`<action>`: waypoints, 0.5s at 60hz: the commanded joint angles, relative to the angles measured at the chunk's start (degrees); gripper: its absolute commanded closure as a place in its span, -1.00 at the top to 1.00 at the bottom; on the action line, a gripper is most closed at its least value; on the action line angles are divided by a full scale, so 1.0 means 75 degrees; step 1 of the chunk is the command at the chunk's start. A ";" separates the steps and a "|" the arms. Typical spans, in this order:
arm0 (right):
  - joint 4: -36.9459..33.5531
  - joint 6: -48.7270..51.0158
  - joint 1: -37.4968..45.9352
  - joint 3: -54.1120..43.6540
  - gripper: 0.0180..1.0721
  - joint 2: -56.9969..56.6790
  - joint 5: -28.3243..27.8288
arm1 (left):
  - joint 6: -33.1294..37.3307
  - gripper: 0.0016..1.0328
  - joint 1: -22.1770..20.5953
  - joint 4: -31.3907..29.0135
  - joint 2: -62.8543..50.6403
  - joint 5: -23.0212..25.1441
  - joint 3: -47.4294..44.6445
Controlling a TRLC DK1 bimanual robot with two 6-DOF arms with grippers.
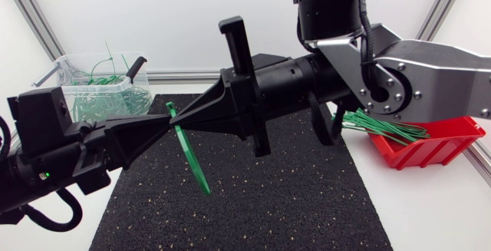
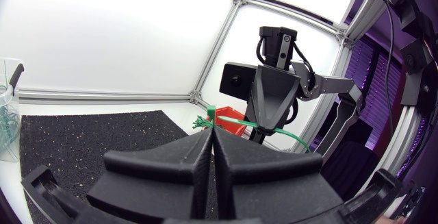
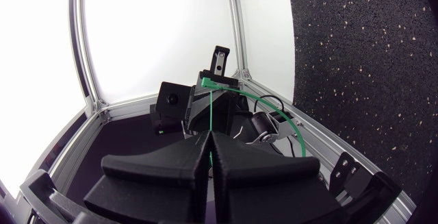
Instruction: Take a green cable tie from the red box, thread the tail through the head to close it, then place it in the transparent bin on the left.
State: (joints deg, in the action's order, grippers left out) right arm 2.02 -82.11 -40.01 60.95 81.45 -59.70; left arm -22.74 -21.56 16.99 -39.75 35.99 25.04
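Right arm [image 1: 430, 74] sits closest to the head cam, coming in from the right and reaching past centre. Right end effector [image 3: 210, 136] is pinched closed on the green cable tie [image 1: 192, 155]; its own cam shows the strap running straight out from between the fingers. Left end effector [image 2: 213, 132] comes in from the left, fingers clamped narrow on the same tie, at or near the head end as far as I can read it. The two tips meet nose to nose in the air above the black mat [image 1: 291, 197], left of centre.

Why this pose, my read: two grips close together keep head and tail stiff and lined up for threading. Holding it off the counter [image 1: 430, 213] lets the free length hang without dragging. That free length droops toward the near side, and in the right wrist cam it bows round in an arc. Can't tell if the tail is through the head yet, too small.

Red box [image 1: 430, 147] is far right under the right arm, spare ties [image 1: 380, 126] spilling over its left edge. Transparent bin [image 1: 92, 56] is far left, just beyond the left arm [image 1: 46, 159], with green ties inside, so the drop is a short trip. I judge this mid-threading, drop-off not started.
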 commanded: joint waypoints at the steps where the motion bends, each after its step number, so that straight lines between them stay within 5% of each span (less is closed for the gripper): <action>1: 0.0152 -0.0221 0.0038 -0.0169 -0.89 0.0109 0.0050 | -0.0120 -0.94 -0.0090 0.0078 0.0026 0.0053 -0.0127; 30: 0.0152 -0.0221 0.0049 -0.0181 -0.89 0.0074 0.0085 | -0.0120 -0.94 -0.0172 0.0043 0.0061 0.0065 -0.0139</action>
State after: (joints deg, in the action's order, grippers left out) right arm 2.02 -82.11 -40.01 60.95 81.45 -59.61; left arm -22.74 -22.31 16.97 -39.75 35.99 25.04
